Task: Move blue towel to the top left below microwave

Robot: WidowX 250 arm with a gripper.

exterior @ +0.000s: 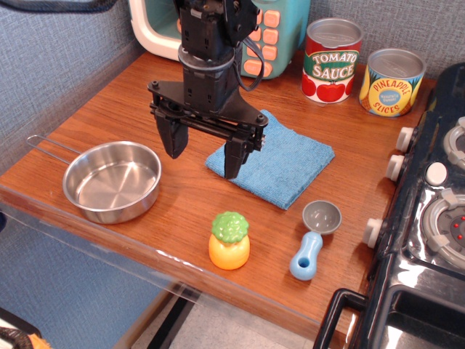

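**Pincer spread wide over the towel's near-left edge**

The black arm comes down almost straight from the top of the view, its wrist in front of the microwave (pixel 280 29) at the back of the wooden bench (pixel 116 102). The pincer (pixel 203 151) points downward with its two dark fingers (pixel 171 135) spread far apart and nothing between them. The left finger hangs over bare wood between the steel pan (pixel 112 180) and the blue towel (pixel 272 158); the right finger's tip sits at the towel's near-left edge, though I cannot tell whether it touches the cloth.

The towel lies flat mid-bench, turned like a diamond, well short of the microwave. In front of it stand a toy pineapple (pixel 229 241) and a blue-handled scoop (pixel 314 238). A tomato sauce can (pixel 332 60) and a pineapple slices can (pixel 391 82) stand at the back right, beside the toy stove (pixel 429 218).
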